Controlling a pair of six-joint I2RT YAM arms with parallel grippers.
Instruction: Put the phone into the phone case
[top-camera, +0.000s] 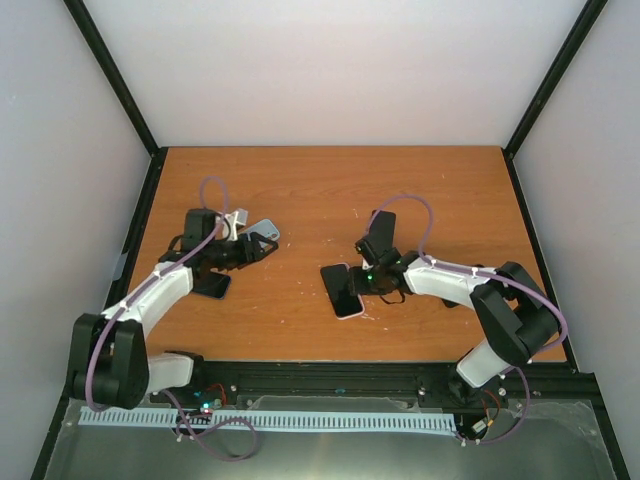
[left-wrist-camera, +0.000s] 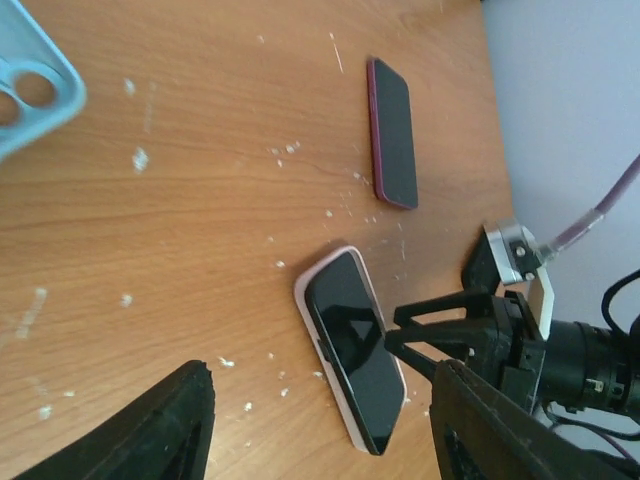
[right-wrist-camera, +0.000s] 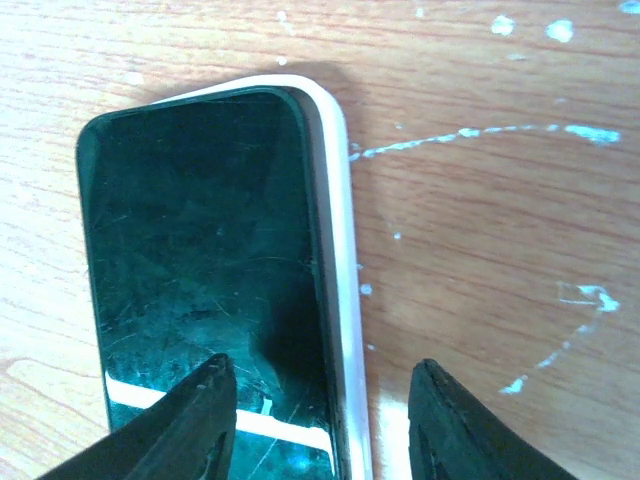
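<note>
A black phone (right-wrist-camera: 200, 250) lies screen up on a white phone case (right-wrist-camera: 340, 200), whose rim shows along one long side and one end. The pair lies mid-table in the top view (top-camera: 342, 291) and shows in the left wrist view (left-wrist-camera: 350, 340). My right gripper (right-wrist-camera: 320, 375) is open, low over that long edge, with one finger over the screen and the other over bare wood; it shows in the top view (top-camera: 364, 277). My left gripper (top-camera: 258, 247) is open and empty, well left of the phone, next to a light blue case (top-camera: 263, 232).
The light blue case (left-wrist-camera: 25, 95) has camera holes. A second dark phone with a magenta edge (left-wrist-camera: 392, 130) lies flat farther off. A dark flat object (top-camera: 212, 286) lies under my left arm. White flecks dot the wooden table (top-camera: 300, 190). Walls enclose three sides.
</note>
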